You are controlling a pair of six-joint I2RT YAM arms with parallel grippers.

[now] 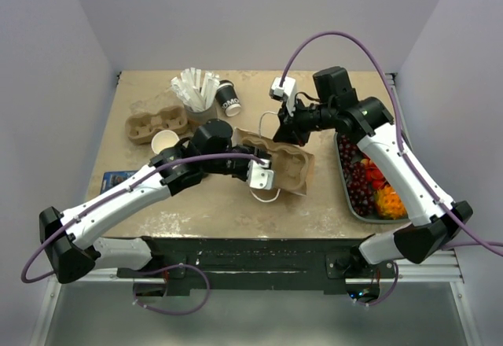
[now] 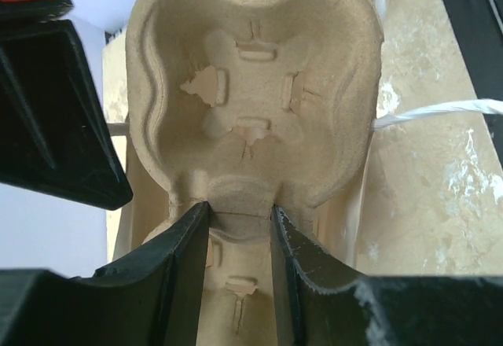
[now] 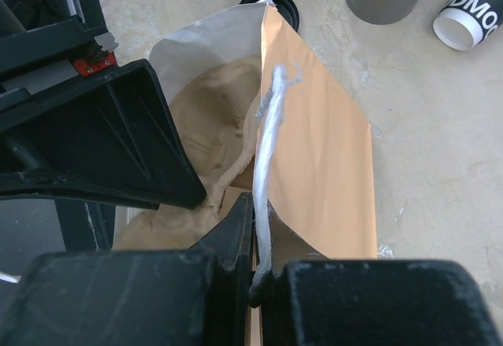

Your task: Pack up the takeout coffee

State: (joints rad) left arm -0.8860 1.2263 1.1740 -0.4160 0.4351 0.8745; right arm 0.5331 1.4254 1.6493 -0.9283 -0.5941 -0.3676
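Note:
The takeout coffee (image 1: 229, 98), a dark cup with a white print, lies on its side at the back, white base toward the bag; it also shows in the right wrist view (image 3: 471, 16). My left gripper (image 1: 267, 165) (image 2: 240, 208) is shut on the middle ridge of a pulp cup carrier (image 2: 251, 86) (image 1: 289, 169). The carrier sits in the mouth of a brown paper bag (image 1: 308, 182) (image 3: 322, 149) standing on the table. My right gripper (image 1: 285, 130) (image 3: 262, 212) is shut on the bag's white cord handle (image 3: 267, 126) and holds that side up.
A second pulp carrier (image 1: 149, 126) and a white-inside cup (image 1: 165, 141) sit at the left. A grey holder of white packets (image 1: 196, 94) stands at the back. A tray of fruit (image 1: 363, 181) is at the right. A black lid (image 3: 277, 4) lies to the left of the bag.

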